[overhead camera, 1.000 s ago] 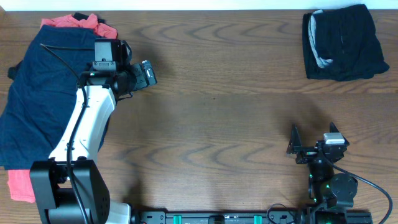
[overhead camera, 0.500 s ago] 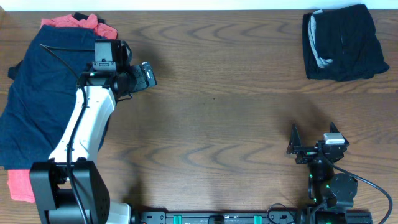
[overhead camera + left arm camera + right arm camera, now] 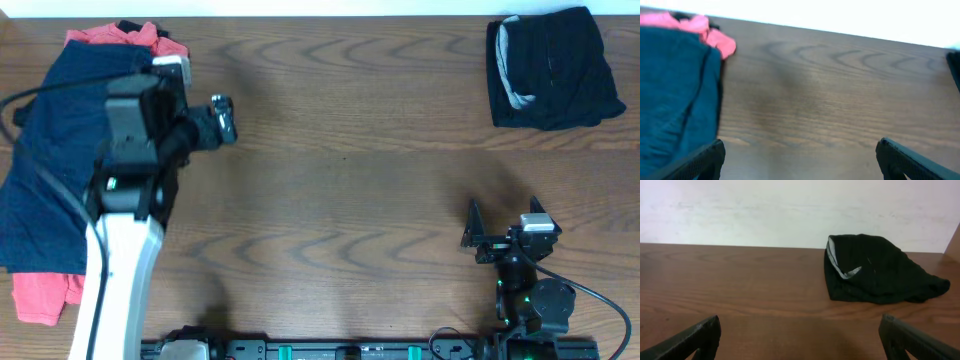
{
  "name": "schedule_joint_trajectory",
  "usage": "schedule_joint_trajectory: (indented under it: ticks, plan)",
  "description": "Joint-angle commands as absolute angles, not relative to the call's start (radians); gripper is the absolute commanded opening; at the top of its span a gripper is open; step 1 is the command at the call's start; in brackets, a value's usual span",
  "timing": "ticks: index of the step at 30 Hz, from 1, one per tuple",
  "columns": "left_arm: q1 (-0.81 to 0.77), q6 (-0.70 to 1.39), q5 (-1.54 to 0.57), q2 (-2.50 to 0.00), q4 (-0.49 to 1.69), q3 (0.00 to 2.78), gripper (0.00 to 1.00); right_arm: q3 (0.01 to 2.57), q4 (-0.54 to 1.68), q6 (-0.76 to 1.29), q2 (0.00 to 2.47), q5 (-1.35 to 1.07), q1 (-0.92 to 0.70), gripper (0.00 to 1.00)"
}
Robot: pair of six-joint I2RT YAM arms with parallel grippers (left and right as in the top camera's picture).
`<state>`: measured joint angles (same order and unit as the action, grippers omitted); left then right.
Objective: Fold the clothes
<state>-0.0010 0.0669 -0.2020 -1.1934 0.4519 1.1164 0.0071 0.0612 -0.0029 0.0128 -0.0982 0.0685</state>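
Observation:
The clothes lie in two places. Folded black shorts (image 3: pixel 550 65) with pale grey waistband lining sit at the far right; they also show in the right wrist view (image 3: pixel 880 270). Unfolded navy shorts (image 3: pixel 50 170) lie at the left over a coral-red piece (image 3: pixel 110 35). The left wrist view shows the navy shorts (image 3: pixel 675 85) and the coral-red piece (image 3: pixel 715 37). My left gripper (image 3: pixel 224 120) is open and empty just right of the navy shorts, its fingers wide apart over bare wood (image 3: pixel 800 160). My right gripper (image 3: pixel 503 215) is open and empty near the front edge (image 3: pixel 800 340).
The brown wooden table (image 3: pixel 350 180) runs between the two piles. More coral-red fabric (image 3: pixel 40 295) sticks out under the navy shorts at the front left. A pale wall (image 3: pixel 790 210) stands behind the far table edge.
My left arm has risen toward the camera and swung left, and its gripper has shifted a little to the left. The right arm and the clothes have not moved.

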Motion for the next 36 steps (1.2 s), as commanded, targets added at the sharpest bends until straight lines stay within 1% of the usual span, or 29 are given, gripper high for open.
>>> schedule_joint_trajectory:
  ticks: [1,7,12,21,29,36]
  plan:
    - [-0.001,-0.019,-0.201,-1.095,0.437,1.028,0.98,0.006,0.066,0.014,0.011,-0.093,0.058,0.99]
    - [-0.001,-0.019,-0.224,-0.882,0.246,0.794,0.98,0.006,0.066,0.014,0.011,-0.093,0.058,0.99]
    - [0.02,-0.017,-0.224,-0.637,0.112,0.541,0.98,0.006,0.066,0.014,0.011,-0.093,0.058,0.99]
    - [0.121,0.012,-0.297,-0.342,-0.025,0.234,0.98,0.006,0.066,0.014,0.011,-0.093,0.058,0.99]
    - [0.144,0.012,-0.329,-0.216,-0.131,0.088,0.98,0.006,0.066,0.014,0.011,-0.093,0.058,0.99]
    - [0.144,0.011,-0.328,-0.162,-0.137,0.062,0.98,0.006,0.066,0.014,0.011,-0.093,0.058,0.99]
